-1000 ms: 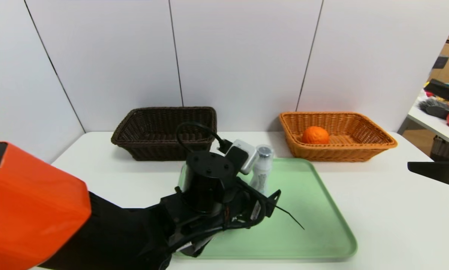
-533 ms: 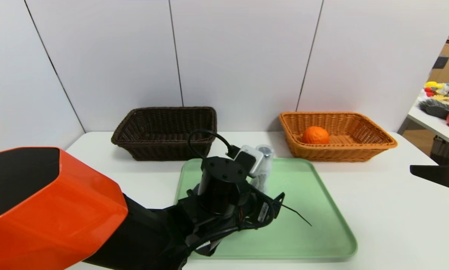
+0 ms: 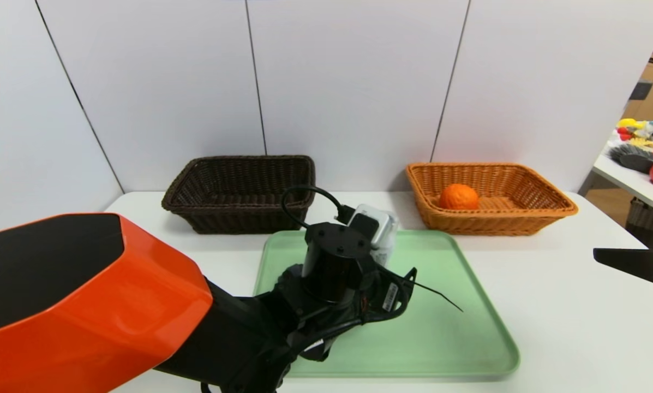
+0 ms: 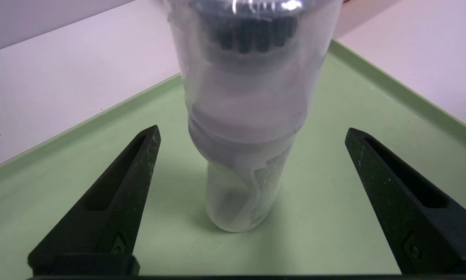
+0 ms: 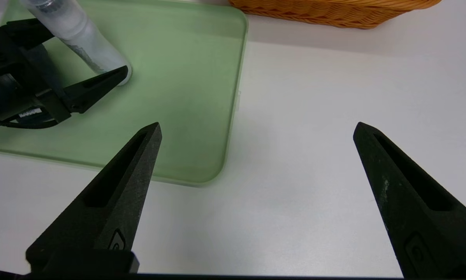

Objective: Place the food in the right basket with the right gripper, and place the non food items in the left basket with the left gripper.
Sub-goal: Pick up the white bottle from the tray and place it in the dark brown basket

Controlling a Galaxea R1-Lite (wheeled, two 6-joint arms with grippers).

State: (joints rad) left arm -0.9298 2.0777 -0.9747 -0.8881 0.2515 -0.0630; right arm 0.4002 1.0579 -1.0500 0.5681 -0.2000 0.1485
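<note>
The left gripper [image 4: 252, 134] has its fingers [image 4: 112, 202] spread wide, with the upright bottle [image 4: 246, 128] between them on the green tray [image 4: 334, 217]. The right gripper [image 5: 256, 128] hangs open above the worktop [image 5: 314, 116]; the orange [image 3: 458, 197] lies in the tan basket [image 3: 544, 215].

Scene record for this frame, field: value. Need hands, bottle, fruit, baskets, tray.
left hand: open, fingers either side of the bottle, not touching
right hand: open, empty, over bare table right of the tray
bottle: upright on the green tray, clear cap on
orange: inside the right basket
left basket: nothing visible inside
cloth: not in view
</note>
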